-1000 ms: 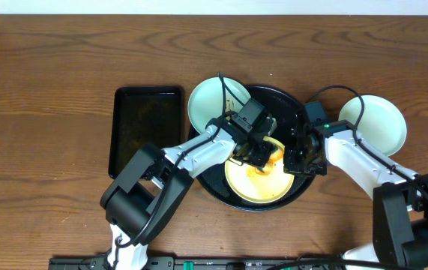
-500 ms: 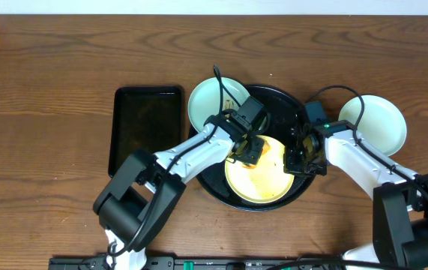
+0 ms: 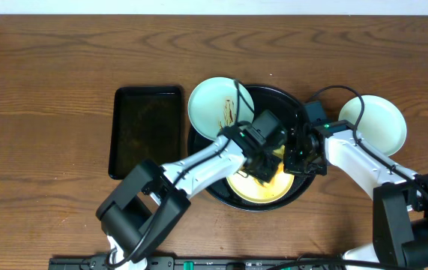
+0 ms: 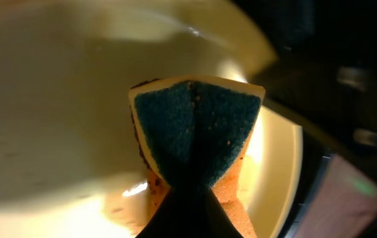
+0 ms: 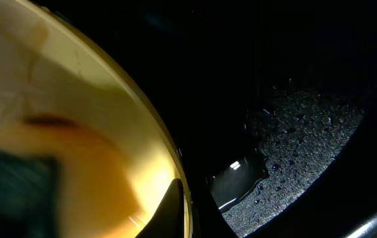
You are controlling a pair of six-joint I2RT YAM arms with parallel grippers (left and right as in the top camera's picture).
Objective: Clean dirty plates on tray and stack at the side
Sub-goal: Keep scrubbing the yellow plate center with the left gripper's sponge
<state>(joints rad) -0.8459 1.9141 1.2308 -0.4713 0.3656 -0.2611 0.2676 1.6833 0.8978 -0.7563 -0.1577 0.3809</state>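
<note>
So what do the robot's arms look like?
The left arm and right arm have white rounded links and chunky black joints. The left gripper and right gripper are black. Thin black cables loop off them.

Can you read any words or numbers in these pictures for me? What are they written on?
None: no words, numbers or signs can be read.
The yellow plate, the round black tray, the sponge and the wooden table are all plain.
The dark bar at the bottom edge is too small to tell.
</note>
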